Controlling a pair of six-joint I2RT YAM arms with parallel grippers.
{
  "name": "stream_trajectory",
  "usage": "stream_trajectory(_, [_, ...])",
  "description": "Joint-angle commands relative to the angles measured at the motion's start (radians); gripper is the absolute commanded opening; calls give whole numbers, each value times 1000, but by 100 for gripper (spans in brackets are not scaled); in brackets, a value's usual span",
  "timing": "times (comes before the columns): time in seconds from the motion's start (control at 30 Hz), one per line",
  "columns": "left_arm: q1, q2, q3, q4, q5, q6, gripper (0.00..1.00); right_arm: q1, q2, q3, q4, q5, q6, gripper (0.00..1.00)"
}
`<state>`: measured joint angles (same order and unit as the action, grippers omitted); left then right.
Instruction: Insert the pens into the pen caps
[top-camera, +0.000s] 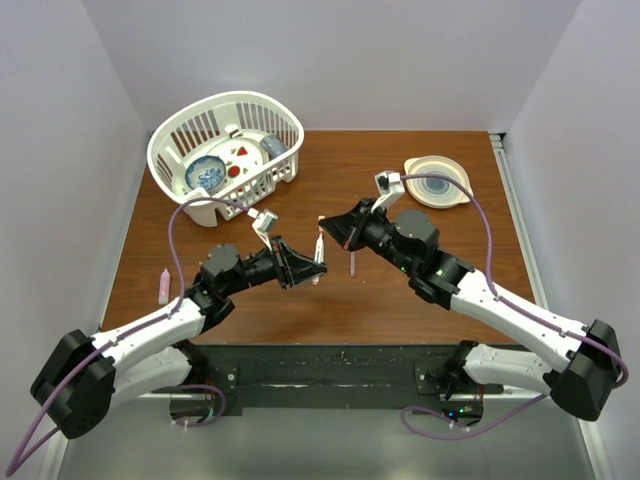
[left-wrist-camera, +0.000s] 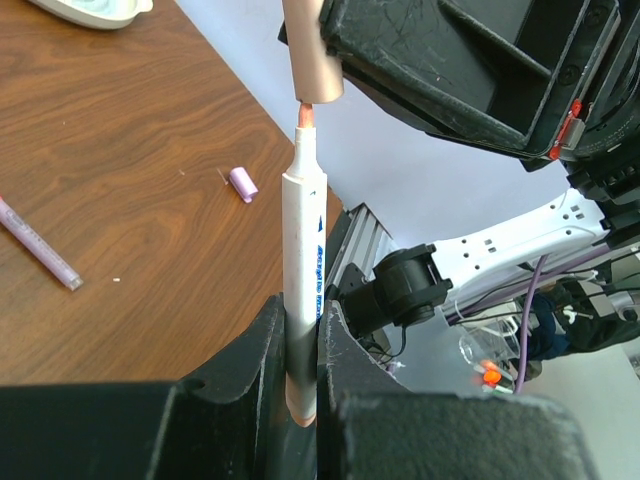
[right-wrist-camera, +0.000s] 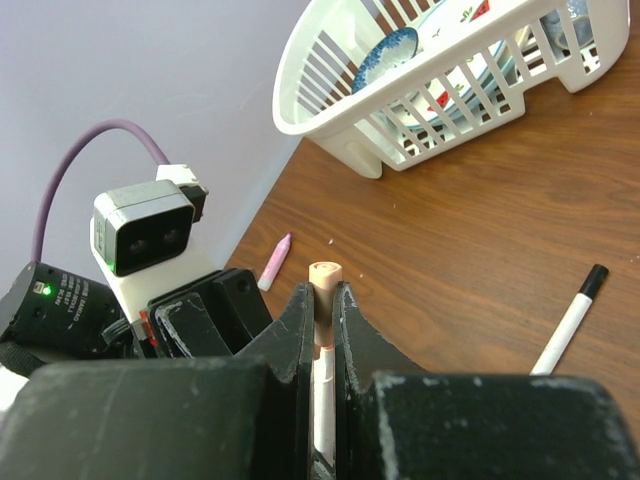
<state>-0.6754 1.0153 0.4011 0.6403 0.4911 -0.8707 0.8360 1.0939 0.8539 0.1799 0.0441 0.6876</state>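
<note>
Overhead, far left: a pale pink pen (top-camera: 163, 286) lies alone on the brown wood-grain table (top-camera: 411, 307). A white slotted plastic basket (top-camera: 225, 140) sits at the upper left. At centre, my left gripper (top-camera: 311, 270) is clamped on a slim white pen (top-camera: 319, 254). My right gripper (top-camera: 328, 224) meets it from the upper right. A lilac pen (top-camera: 352, 262) lies just right of them, and a round ringed plate (top-camera: 437, 180) sits at the upper right.

The left wrist view resolves what the overhead cannot. Matte black fingers (left-wrist-camera: 262, 345) pinch the lower barrel, which stands upright with blue print down its side. Its tapered pinkish nib sits at the mouth of a smooth pinkish cap (left-wrist-camera: 313, 60); I cannot tell whether the nib is inside. A short lilac cap (left-wrist-camera: 243, 184) lies on the wood left of the barrel.

In the right wrist view, the right jaws stand narrow, gripping that tubular cap with its closed end up. At lower right lies a white pen with a black end (right-wrist-camera: 570, 322), which I cannot pick out overhead.
</note>
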Motion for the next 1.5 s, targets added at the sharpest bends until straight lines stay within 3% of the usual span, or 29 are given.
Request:
stream_trajectory(0.0, [4,-7,-7,116,-17,-1,0,14,3,70,-19,14,-26,0])
stream_trajectory(1.47, [5,-37,8,76,-13,39,0,14,15,65,-19,2,-37,0])
